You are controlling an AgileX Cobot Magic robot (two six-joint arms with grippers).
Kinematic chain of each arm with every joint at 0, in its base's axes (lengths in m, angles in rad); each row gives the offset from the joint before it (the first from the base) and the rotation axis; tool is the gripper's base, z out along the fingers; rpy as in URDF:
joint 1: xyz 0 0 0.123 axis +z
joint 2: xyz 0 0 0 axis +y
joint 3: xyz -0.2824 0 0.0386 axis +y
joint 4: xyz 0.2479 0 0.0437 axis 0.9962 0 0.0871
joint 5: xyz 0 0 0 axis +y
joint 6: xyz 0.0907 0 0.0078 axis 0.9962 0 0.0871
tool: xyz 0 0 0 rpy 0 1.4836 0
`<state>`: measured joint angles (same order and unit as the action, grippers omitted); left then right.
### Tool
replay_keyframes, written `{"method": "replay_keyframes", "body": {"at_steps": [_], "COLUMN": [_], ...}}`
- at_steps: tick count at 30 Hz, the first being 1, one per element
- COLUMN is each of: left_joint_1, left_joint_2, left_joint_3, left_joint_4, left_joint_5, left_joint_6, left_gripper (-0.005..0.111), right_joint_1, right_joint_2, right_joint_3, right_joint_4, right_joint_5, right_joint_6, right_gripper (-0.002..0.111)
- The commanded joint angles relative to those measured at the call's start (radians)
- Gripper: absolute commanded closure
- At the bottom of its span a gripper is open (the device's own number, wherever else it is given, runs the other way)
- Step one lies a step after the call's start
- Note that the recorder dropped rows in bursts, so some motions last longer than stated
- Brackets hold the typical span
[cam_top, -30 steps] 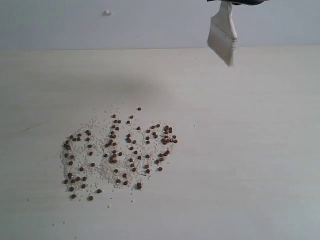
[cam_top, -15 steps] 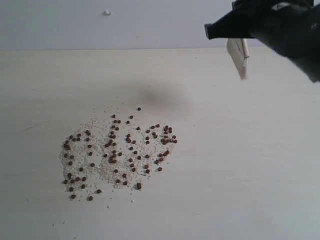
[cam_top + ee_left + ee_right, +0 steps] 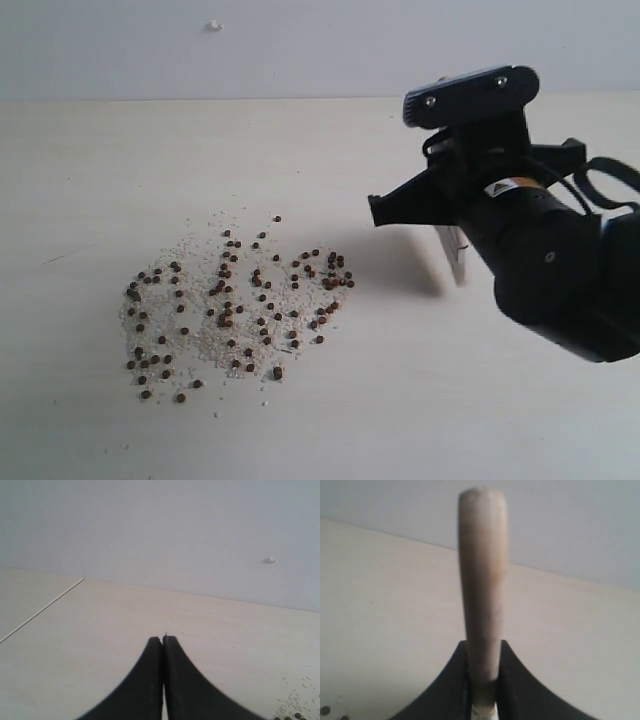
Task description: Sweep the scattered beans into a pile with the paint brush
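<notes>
Beans [image 3: 235,305] are spread in a loose, flat patch on the pale surface [image 3: 150,150], left of middle. They're little dark reddish-brown dots mixed in with whitish grit [image 3: 200,345]. The brush [image 3: 455,255] pokes out under the right arm, off to the right of the patch and clear of it, with the right gripper [image 3: 483,650] clamped snug on its pale handle. Left gripper [image 3: 163,640] has its jaws pressed together, nothing between them.
</notes>
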<state>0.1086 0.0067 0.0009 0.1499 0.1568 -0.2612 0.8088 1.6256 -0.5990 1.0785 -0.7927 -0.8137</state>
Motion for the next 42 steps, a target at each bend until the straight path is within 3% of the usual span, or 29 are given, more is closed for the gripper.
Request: {"method": "replay_keyframes", "body": {"at_steps": [1,17,29,35,42], "left_joint_1": [0.001,0.001,0.001,0.001,0.001], "left_joint_2": [-0.007,-0.007,-0.007,-0.007,-0.007], "left_joint_3": [-0.001,-0.001,-0.001,-0.001,-0.001], "left_joint_4": [0.003,0.003,0.003,0.003,0.003], "left_joint_5": [0.000,0.000,0.000,0.000,0.000], "left_joint_6": [-0.004,-0.004,-0.004,-0.004,-0.004], "left_gripper": [0.107,0.107,0.107,0.107,0.107], "right_joint_1": [0.053,0.216,0.273,0.297,0.297], "right_joint_2": [0.066,0.251,0.305,0.270,0.152], "right_joint_3": [-0.007,-0.234,-0.391,-0.429,-0.429], "right_joint_4": [-0.002,0.030,0.044,0.132,0.297], "right_joint_5": [-0.017,0.056,0.093,0.077,0.004], "right_joint_6": [0.059,0.114,0.109,-0.065,-0.457], "right_gripper": [0.108,0.108,0.108,0.108,0.108]}}
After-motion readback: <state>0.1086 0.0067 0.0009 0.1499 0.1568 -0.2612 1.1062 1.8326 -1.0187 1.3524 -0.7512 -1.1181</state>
